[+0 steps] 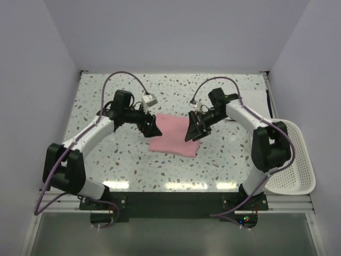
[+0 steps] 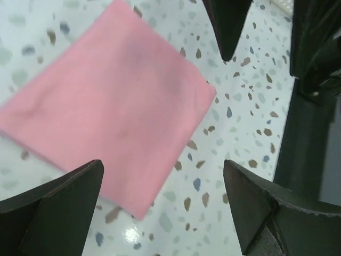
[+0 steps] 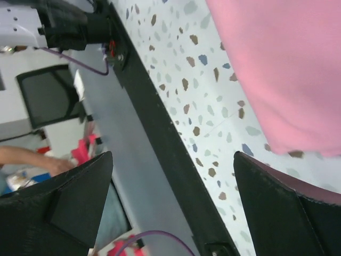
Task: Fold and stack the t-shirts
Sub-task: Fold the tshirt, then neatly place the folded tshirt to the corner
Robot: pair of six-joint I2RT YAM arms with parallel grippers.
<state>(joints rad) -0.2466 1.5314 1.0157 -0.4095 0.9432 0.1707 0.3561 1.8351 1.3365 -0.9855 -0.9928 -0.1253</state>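
A pale pink cloth t-shirt [image 1: 173, 136], folded into a flat rectangle, lies on the speckled terrazzo tabletop [image 1: 133, 165], and everything else here is easiest placed from it. The left gripper [image 1: 151, 127] hangs over the shirt's left edge and the right gripper [image 1: 192, 129] over its right edge, both with jaws spread wide and holding nothing; neither one touches the cloth. Well off to the shirt's right, a white perforated plastic basket [image 1: 298, 160] sits at the side of the table.
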